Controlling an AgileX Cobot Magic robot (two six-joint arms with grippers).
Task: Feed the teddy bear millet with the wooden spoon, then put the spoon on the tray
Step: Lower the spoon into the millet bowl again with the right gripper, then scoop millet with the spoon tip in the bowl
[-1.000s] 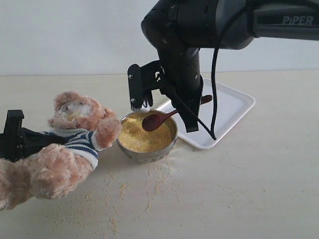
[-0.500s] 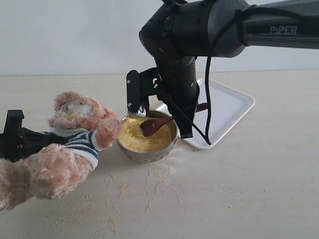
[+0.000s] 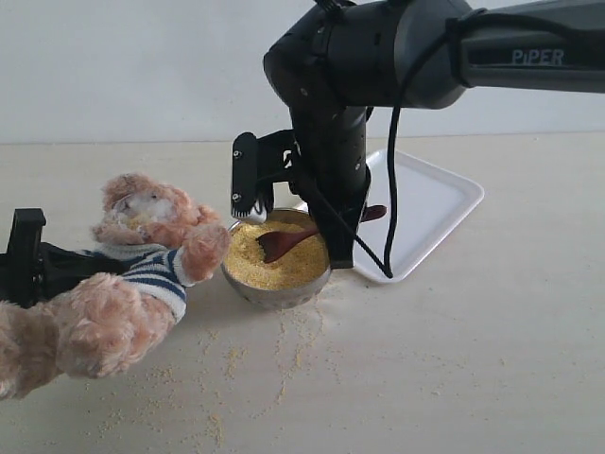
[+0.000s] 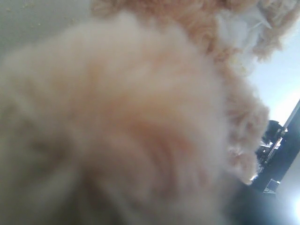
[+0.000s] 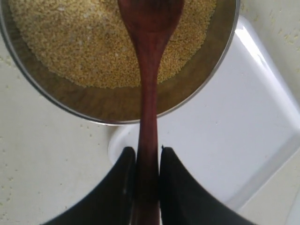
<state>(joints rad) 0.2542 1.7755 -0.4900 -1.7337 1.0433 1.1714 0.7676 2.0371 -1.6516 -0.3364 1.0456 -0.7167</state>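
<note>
**A:** Where is the right arm?
**B:** The right arm (image 3: 378,47) enters from the upper right, with its wrist bent steeply down. The right hand (image 5: 147,157) points downward, its two black fingers (image 5: 119,192) pinched on the wooden spoon (image 5: 149,84) handle.
**A:** And the left?
**B:** The left hand (image 3: 26,257) lies low at the left edge, reaching sideways. Its grip is hidden.

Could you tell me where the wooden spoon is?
Exterior view, centre: the dark wooden spoon, held by the right gripper, sits over yellow millet in the round steel bowl.
</note>
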